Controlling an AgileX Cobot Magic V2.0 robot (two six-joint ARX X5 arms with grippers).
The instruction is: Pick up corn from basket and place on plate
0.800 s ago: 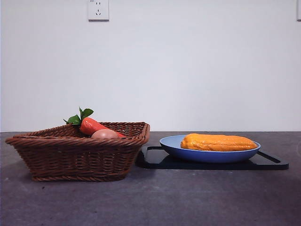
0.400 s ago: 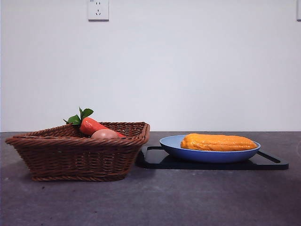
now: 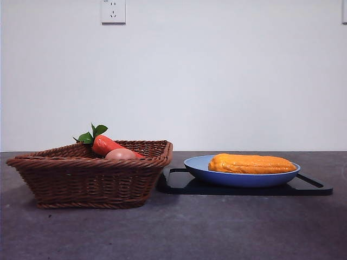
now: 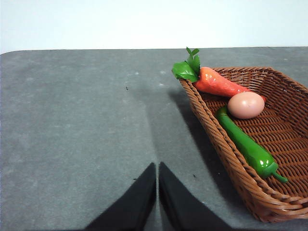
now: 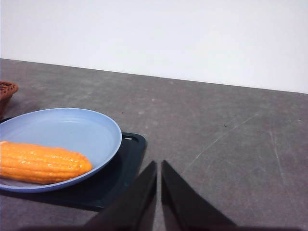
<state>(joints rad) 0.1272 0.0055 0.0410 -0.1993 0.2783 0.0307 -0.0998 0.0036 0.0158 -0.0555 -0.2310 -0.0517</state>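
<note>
The orange-yellow corn point(image 3: 252, 163) lies lengthwise in the blue plate point(image 3: 200, 168), right of the wicker basket point(image 3: 89, 176). The right wrist view shows the corn point(image 5: 41, 162) on the plate point(image 5: 72, 130), with my right gripper point(image 5: 158, 166) shut and empty over bare table beside it. My left gripper point(image 4: 157, 168) is shut and empty too, over the table just outside the basket point(image 4: 226, 149). Neither arm appears in the front view.
The basket holds a red-orange carrot point(image 4: 219, 83) with green leaves, a pinkish egg-like item point(image 4: 246, 105) and a green pepper point(image 4: 245, 147). A flat black tray point(image 3: 309, 187) lies under the plate. A wall socket point(image 3: 113, 11) sits high on the white wall.
</note>
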